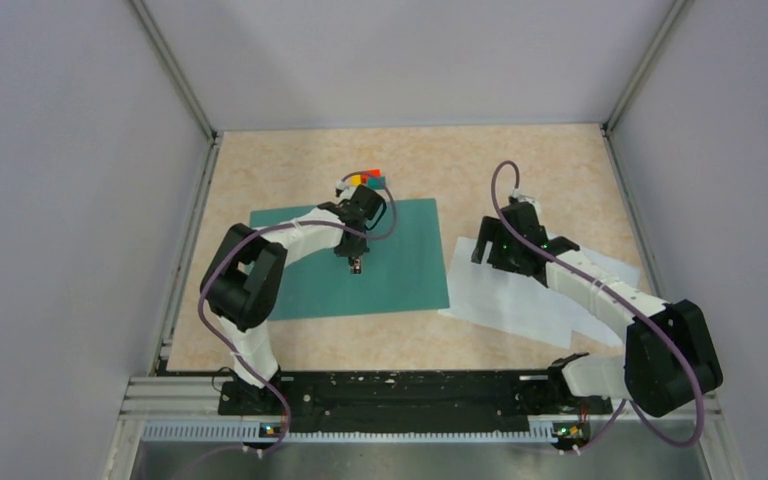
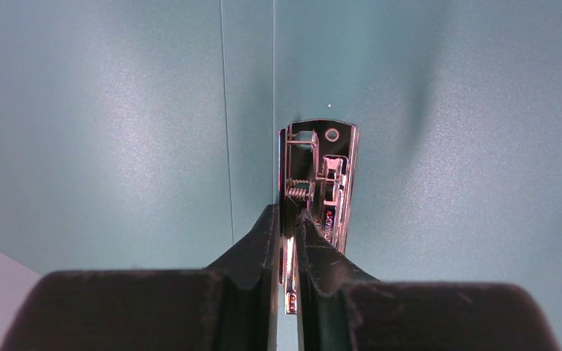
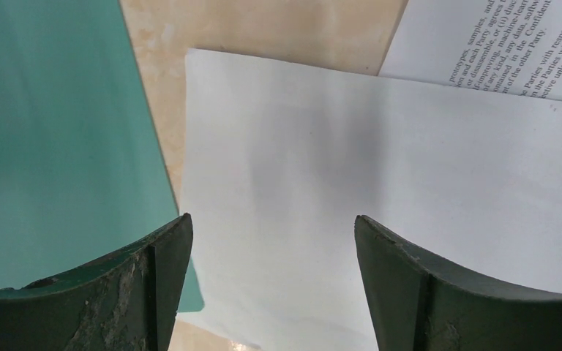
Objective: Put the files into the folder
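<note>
**Desk:** Which step are you on?

**Me:** The clip. The folder (image 1: 410,285) lies open and flat on the surface (image 1: 290,170), centre-left in the overhead view. My left claw (image 2: 287,219) is pinched shut on the thin upright lever of the metal clip (image 2: 326,175), in the middle of the left wrist view.

**Desk:** And the files?

**Me:** The files (image 3: 300,183) are loosely fanned just right of the folder and none are inside yet. My right claw (image 3: 273,241) hangs over them, spread wide and holding nothing.

**Desk:** What does the next move need?

**Me:** I think I have to lever the clip open and hold it against its spring. Then the right claw has to bring a sheet across and slide it under. Paper lying flat gives me no edge to grab, so I expect to drag it or nip a corner.

**Desk:** How will the materials handle?

**Me:** The folder is smooth, matte teal with creased spine lines. The clip is polished chrome with a small coil spring, so it's probably slippery. The sheets are thin, limp and white. A printed sheet (image 3: 512,51) shows at the upper right of the right wrist view. The surface is mottled beige.
</note>
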`<act>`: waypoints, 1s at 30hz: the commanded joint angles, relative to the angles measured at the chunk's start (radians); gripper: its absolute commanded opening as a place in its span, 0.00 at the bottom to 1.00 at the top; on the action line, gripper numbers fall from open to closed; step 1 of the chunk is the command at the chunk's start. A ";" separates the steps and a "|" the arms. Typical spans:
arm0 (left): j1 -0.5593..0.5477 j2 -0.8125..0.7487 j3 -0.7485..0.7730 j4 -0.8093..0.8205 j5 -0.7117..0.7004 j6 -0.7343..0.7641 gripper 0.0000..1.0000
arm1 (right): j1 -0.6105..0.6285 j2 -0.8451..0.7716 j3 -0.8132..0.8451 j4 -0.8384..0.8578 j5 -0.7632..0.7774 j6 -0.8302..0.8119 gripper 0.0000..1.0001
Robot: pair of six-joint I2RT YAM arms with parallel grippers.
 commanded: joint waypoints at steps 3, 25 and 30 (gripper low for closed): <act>0.094 -0.048 -0.054 -0.029 0.058 0.172 0.00 | -0.067 -0.037 -0.041 0.020 0.012 -0.013 0.81; -0.142 -0.081 0.113 -0.005 0.314 0.026 0.61 | -0.151 -0.182 -0.159 -0.022 0.082 0.034 0.86; -0.222 0.020 0.150 0.072 0.426 -0.043 0.64 | -0.219 -0.238 -0.193 -0.036 0.116 0.057 0.91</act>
